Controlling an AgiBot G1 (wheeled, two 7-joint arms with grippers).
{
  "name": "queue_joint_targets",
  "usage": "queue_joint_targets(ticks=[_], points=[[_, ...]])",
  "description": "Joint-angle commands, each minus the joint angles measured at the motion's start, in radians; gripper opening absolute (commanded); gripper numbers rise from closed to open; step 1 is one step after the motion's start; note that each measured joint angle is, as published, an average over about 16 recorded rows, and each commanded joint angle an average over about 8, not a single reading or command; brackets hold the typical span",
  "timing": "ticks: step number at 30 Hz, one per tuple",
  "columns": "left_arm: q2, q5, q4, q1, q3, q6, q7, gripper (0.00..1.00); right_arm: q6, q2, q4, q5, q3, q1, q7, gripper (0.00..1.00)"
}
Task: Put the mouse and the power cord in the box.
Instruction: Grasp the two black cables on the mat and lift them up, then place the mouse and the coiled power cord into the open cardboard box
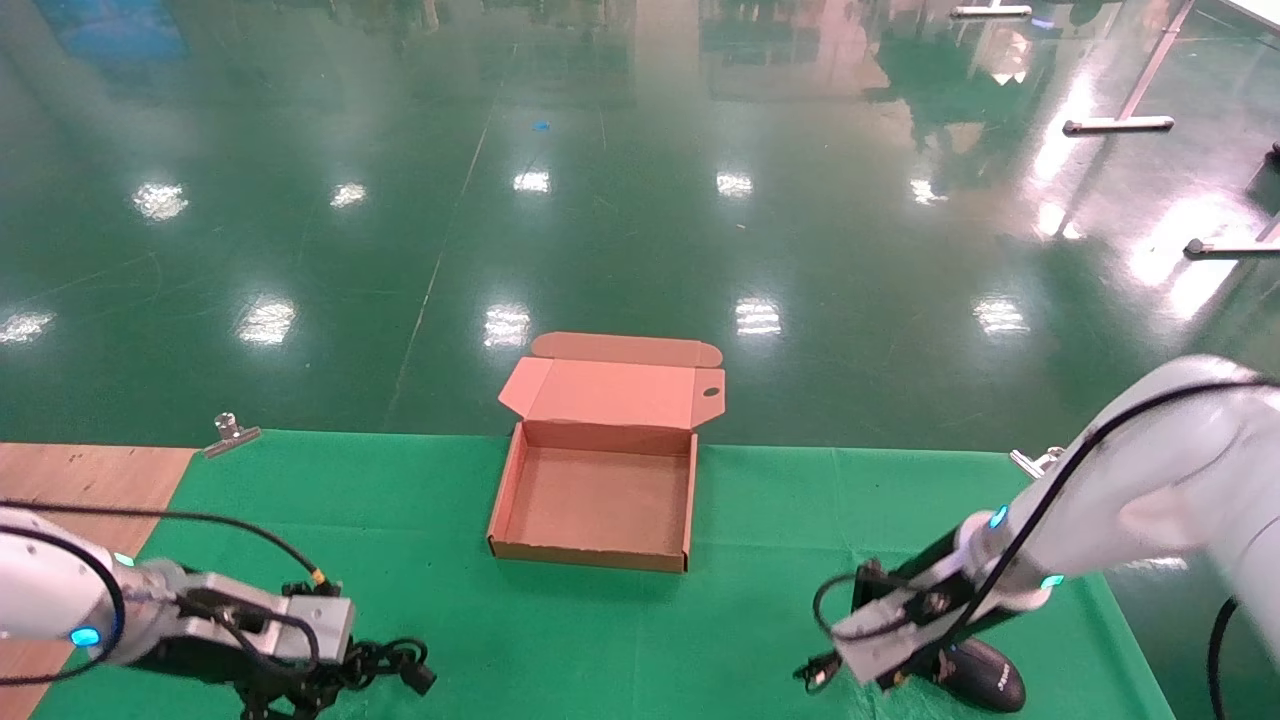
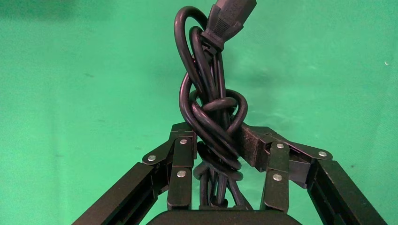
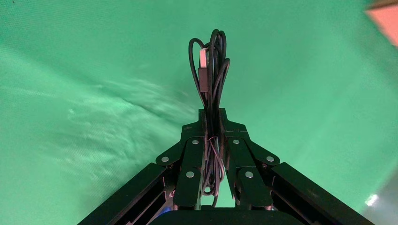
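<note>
On the green-clothed bench (image 1: pixel 760 560), the left hand (image 2: pixel 218 150) pinches the thick black knotted power cord (image 2: pixel 211 117); the right hand (image 3: pixel 213 136) pinches the glossy black mouse's (image 1: pixel 985 675) thin bundled cable (image 3: pixel 211 70).

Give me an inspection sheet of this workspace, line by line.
Surface: green cloth over a wooden table.
Job's things: box open, empty; mouse on the cloth; power cord bunched.
Clutter: nothing seen.
End effectors: left end effector closed on the power cord; right end effector shut on the mouse's cable.
Cables: both outside the box.
Surroundings: shiny green floor, metal clips at the table edge.
</note>
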Motion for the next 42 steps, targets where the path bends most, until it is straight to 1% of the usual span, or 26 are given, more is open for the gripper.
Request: queue_joint_targets(ticks=[1, 5, 9, 13, 17, 21, 25, 28, 31, 34, 38, 42], points=[[-0.007, -0.001, -0.012, -0.021, -0.001, 0.019, 0.003, 0.00, -0.028, 0.009, -0.004, 0.012, 0.008, 0.023, -0.004, 0.00], [-0.015, -0.001, -0.079, -0.065, 0.000, 0.067, -0.021, 0.00, -0.115, 0.041, 0.007, 0.058, 0.038, 0.096, -0.009, 0.00], [-0.017, 0.001, -0.186, -0.108, -0.001, 0.107, -0.059, 0.00, -0.194, 0.065, 0.034, 0.103, 0.070, 0.177, 0.007, 0.00], [-0.016, 0.000, -0.330, -0.139, -0.010, 0.102, -0.111, 0.00, -0.224, 0.057, 0.074, 0.133, 0.091, 0.242, 0.057, 0.00], [-0.003, -0.005, -0.470, -0.148, -0.033, 0.027, -0.160, 0.00, -0.198, 0.015, 0.110, 0.147, 0.104, 0.283, 0.123, 0.00], [0.032, -0.010, -0.545, -0.148, -0.054, -0.065, -0.169, 0.00, -0.142, -0.030, 0.139, 0.146, 0.102, 0.299, 0.176, 0.00], [0.073, -0.033, -0.542, -0.156, -0.066, -0.097, -0.142, 0.00, -0.100, -0.052, 0.173, 0.145, 0.088, 0.299, 0.214, 0.00], [0.096, -0.051, -0.511, -0.165, -0.071, -0.095, -0.104, 0.00, -0.089, -0.054, 0.199, 0.152, 0.074, 0.298, 0.237, 0.00], [0.117, -0.057, -0.475, -0.161, -0.075, -0.129, -0.059, 0.00, -0.084, -0.052, 0.215, 0.161, 0.061, 0.300, 0.253, 0.00], [0.142, -0.042, -0.444, -0.134, -0.077, -0.213, -0.020, 0.00, -0.083, -0.047, 0.219, 0.167, 0.048, 0.305, 0.262, 0.00], [0.195, 0.006, -0.408, -0.054, -0.073, -0.415, 0.019, 0.00, -0.081, -0.036, 0.204, 0.158, 0.030, 0.318, 0.260, 0.00], [0.255, 0.049, -0.375, 0.046, -0.071, -0.643, 0.049, 0.00, -0.095, -0.010, 0.175, 0.164, 0.029, 0.334, 0.242, 0.00]])
